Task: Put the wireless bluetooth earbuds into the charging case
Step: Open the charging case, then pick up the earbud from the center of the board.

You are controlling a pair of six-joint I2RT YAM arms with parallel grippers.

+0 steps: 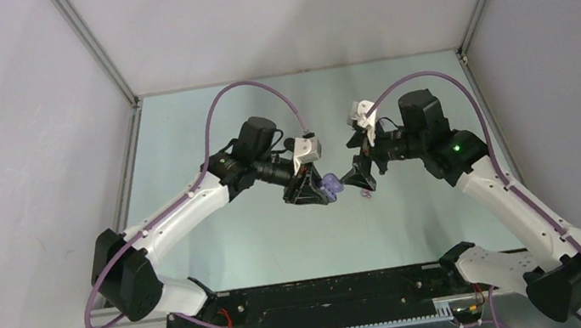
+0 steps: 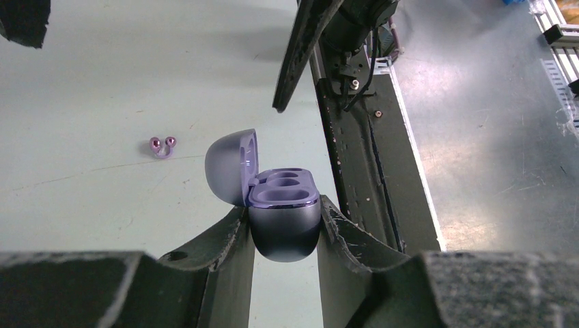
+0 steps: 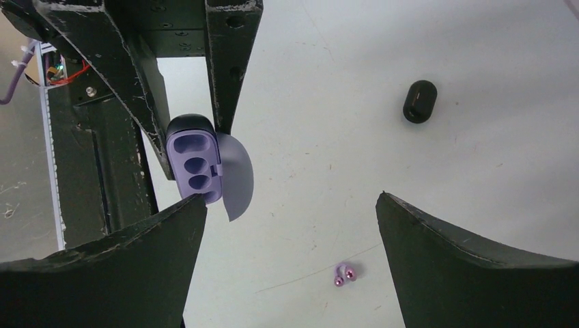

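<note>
Table [image 1: 281, 242]: pale green-grey top, both arms reaching toward its middle.

Left arm [image 1: 190, 204] and right arm [image 1: 486, 179]: angled inward, wrists near each other over the table's centre.

Left gripper [image 1: 314, 188]: clamped on the charging case [image 1: 329, 182]. In the left wrist view the two dark fingers [image 2: 225, 239] press the case's rounded body from either side, one pad on each flank. Firm contact on both sides.

Right gripper [image 3: 290, 199]: fingers spread wide apart, holding nothing and touching nothing. The table shows between them.

Charging case [image 2: 285, 236]: oval, pebble-shaped, with a dark glossy lower shell and a pale purple insert. Its lid [image 2: 232, 164] is hinged back and stands open. Four hollows sit in a row in the insert (the right wrist view shows them best, [image 3: 194, 164]). The mouth tips toward the right gripper. The case does not touch the table.

Black oval object [image 3: 419, 101]: lies flat on the table, well apart from the case and from both grippers. It shows in the right wrist view and, partly hidden, in the top external view.

Earbud [image 3: 344, 273]: pale purple and tiny, a small curved piece with two glossy bead ends. It lies on the bare table, apart from the case, under the open span of the right gripper's fingers. From above [image 1: 366, 194] it sits just beside the right gripper's tip, between the two grippers. The left wrist view shows it [image 2: 162, 145] beyond the open lid, not touching it.
</note>
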